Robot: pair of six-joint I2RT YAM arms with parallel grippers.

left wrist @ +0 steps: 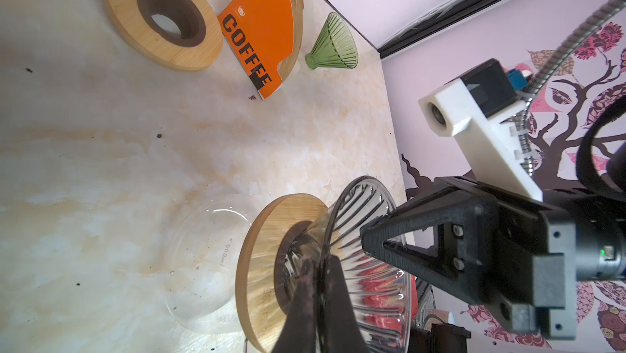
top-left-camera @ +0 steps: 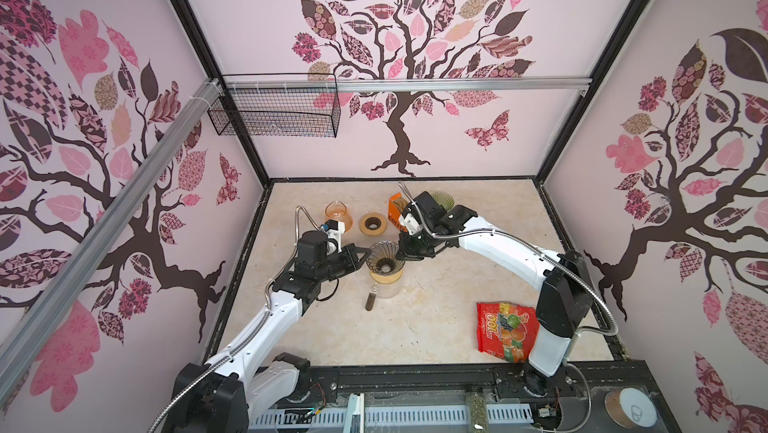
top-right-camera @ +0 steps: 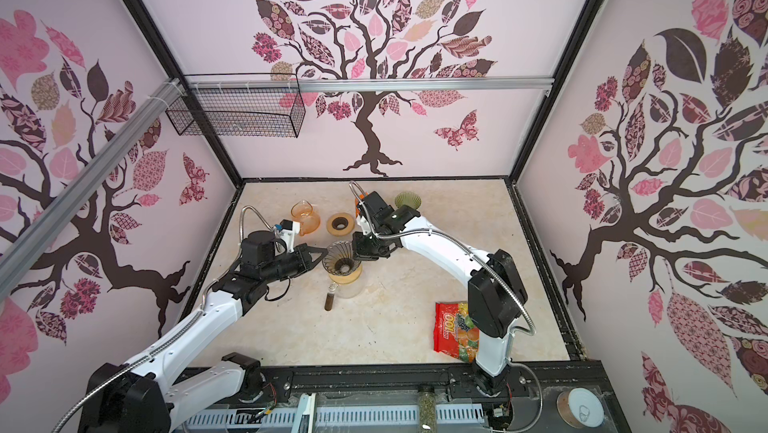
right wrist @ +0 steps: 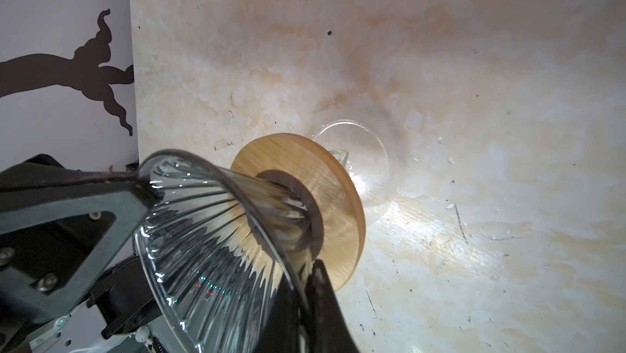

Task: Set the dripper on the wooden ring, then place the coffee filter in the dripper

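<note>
A clear ribbed glass dripper (top-left-camera: 384,258) (top-right-camera: 340,258) stands in a wooden collar (left wrist: 264,266) on a clear carafe (right wrist: 366,151) mid-table, with nothing inside it. My left gripper (top-left-camera: 365,254) (left wrist: 320,263) is shut on the dripper's left wall. My right gripper (top-left-camera: 400,253) (right wrist: 310,266) is shut on its right rim. In the left wrist view the dripper (left wrist: 366,266) fills the lower middle. The coffee filters sit in an orange "COFFEE" pack (top-left-camera: 392,213) (left wrist: 261,29) behind the dripper, their brown paper edge showing. Neither gripper touches the pack.
Along the back stand an orange glass carafe (top-left-camera: 338,213), a spare wooden ring (top-left-camera: 372,224) and a green glass dripper (top-left-camera: 442,199). The clear carafe's brown handle points to the front. A red candy bag (top-left-camera: 505,331) lies front right. A wire basket (top-left-camera: 274,111) hangs on the wall.
</note>
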